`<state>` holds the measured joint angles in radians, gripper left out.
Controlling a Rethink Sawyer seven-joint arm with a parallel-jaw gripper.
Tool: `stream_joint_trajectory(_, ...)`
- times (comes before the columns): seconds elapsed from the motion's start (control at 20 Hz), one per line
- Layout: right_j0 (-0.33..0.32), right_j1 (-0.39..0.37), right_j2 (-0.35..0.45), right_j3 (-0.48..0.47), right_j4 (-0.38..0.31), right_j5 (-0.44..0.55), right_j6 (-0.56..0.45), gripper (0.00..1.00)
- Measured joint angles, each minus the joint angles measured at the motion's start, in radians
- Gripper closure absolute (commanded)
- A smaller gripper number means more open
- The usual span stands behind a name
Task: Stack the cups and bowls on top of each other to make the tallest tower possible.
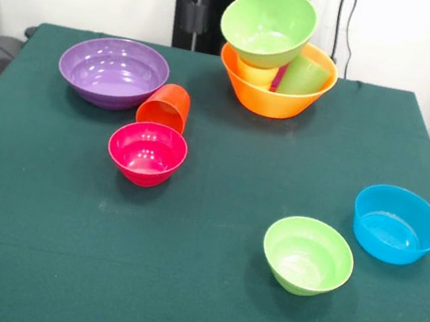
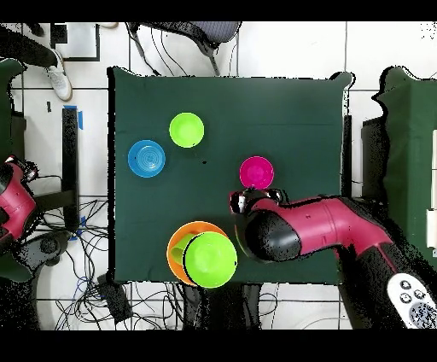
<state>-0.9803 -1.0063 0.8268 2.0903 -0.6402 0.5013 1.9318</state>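
Large glossy orange bowl (image 1: 272,96) holds tilted tumblers at the far tabletop (image 1: 192,290) edge, large light-green bowl (image 1: 269,25) perched on top; claw (image 2: 240,203) state unclear.

No readable text, labels, brands, numbers or signs on anything in either view.

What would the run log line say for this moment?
tower: large green bowl tilted on tumblers in orange bowl | orange cup on its side | arm over table | end effector: unclear
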Motion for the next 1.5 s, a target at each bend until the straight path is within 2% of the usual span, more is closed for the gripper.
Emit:
stream_joint_trajectory(0.45,-0.116,-0.036,0.066,-0.031,-0.005,0.077,-0.066,1.0)
stream_joint_trajectory(0.6,-0.133,-0.032,0.073,-0.049,-0.007,0.094,-0.083,1.0)
stream_joint_trajectory(1.0,-0.118,0.037,0.073,-0.153,-0.04,0.149,-0.122,1.0)
stream_joint_trajectory(1.5,-0.078,0.131,0.075,-0.263,-0.063,0.16,-0.123,1.0)
